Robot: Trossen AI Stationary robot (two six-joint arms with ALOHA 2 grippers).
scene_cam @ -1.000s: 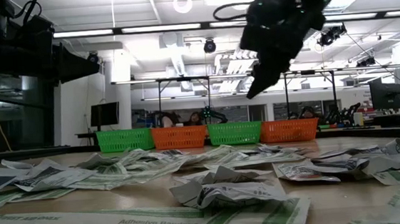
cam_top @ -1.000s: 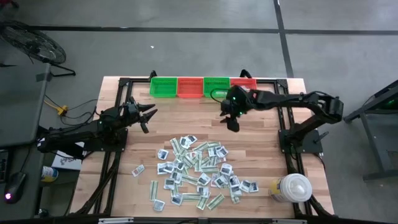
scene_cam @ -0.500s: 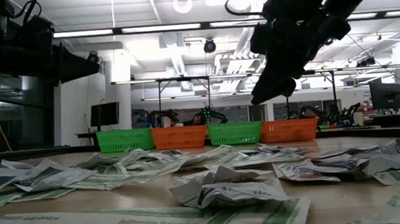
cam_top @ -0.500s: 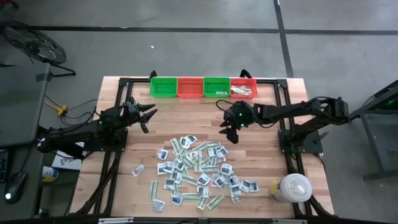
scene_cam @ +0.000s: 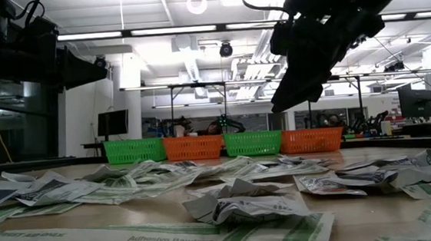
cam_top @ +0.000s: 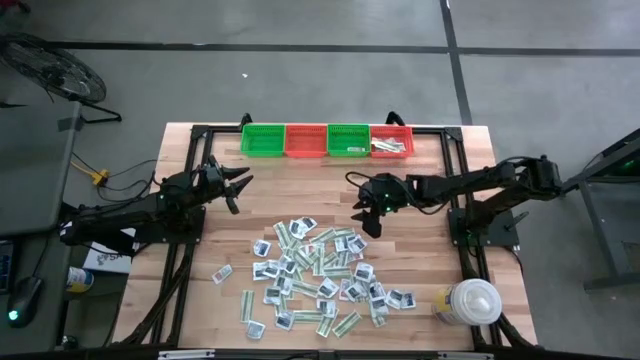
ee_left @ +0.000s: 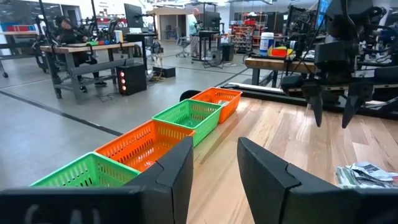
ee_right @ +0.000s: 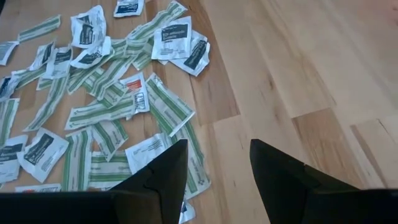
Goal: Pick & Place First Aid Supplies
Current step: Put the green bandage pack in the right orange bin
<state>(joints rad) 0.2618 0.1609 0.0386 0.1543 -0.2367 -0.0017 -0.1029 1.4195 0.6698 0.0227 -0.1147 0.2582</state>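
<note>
My right tool (cam_top: pixel 368 218) hung above the bench (cam_top: pixel 300 190), just beyond the far edge of the heap of first aid packets (cam_top: pixel 318 276), its fingers (ee_right: pixel 155 177) spread apart and empty. The packets lay scattered across the near half of the bench. My left tool (cam_top: pixel 237 186) waited over the left side, fingers parted, holding nothing. A few packets already lay in the rightmost red basket (cam_top: pixel 391 143).

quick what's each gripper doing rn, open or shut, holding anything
Left gripper: open, empty, waiting at the table's left side.
Right gripper: open, empty, above the first aid supplies.
</note>
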